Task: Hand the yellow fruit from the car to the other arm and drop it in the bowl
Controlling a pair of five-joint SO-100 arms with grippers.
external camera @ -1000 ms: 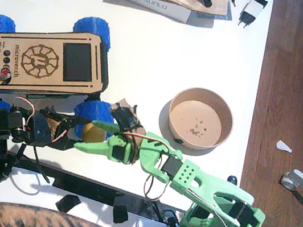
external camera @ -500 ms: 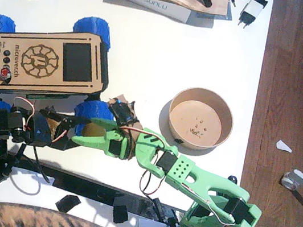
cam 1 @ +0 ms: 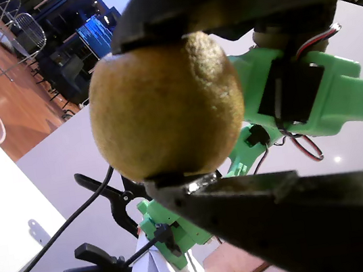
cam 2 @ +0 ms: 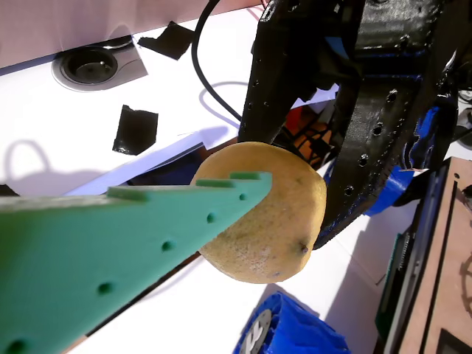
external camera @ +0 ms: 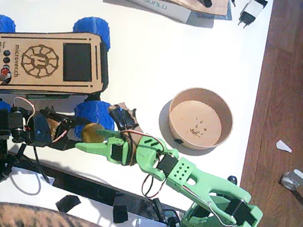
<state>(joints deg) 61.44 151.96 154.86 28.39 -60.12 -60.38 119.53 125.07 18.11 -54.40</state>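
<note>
Yellow fruit point(external camera: 92, 133): held up off the table between the two arms, just in front of the car's point(external camera: 44, 62) near blue wheel point(external camera: 95, 111) — no longer on the car.
Left gripper point(cam 1: 177, 109): black jaws clamped on the fruit from two sides in a wrist view, one above and one below in that picture; it presents the fruit outward, presumably so the other arm can reach it.
Right gripper point(external camera: 98, 139): the green arm's point(external camera: 187, 179) pointed jaws reach to the fruit. In a wrist view one green finger point(cam 2: 184, 214) lies across the fruit's point(cam 2: 262, 214) face, apparently touching it; the opposing finger is hidden, so I cannot tell whether the pair has closed on it.
Step, as I judge it: the handover itself — both grippers meet at the fruit, the black one carrying the weight.
Bowl point(external camera: 228, 120): sits to the right of the meeting point, near the green arm's side, with only dark specks inside — a short swing for that arm once it has the fruit.
Risk: if the black jaws let go before the green pair grips, the round fruit could roll off.
</note>
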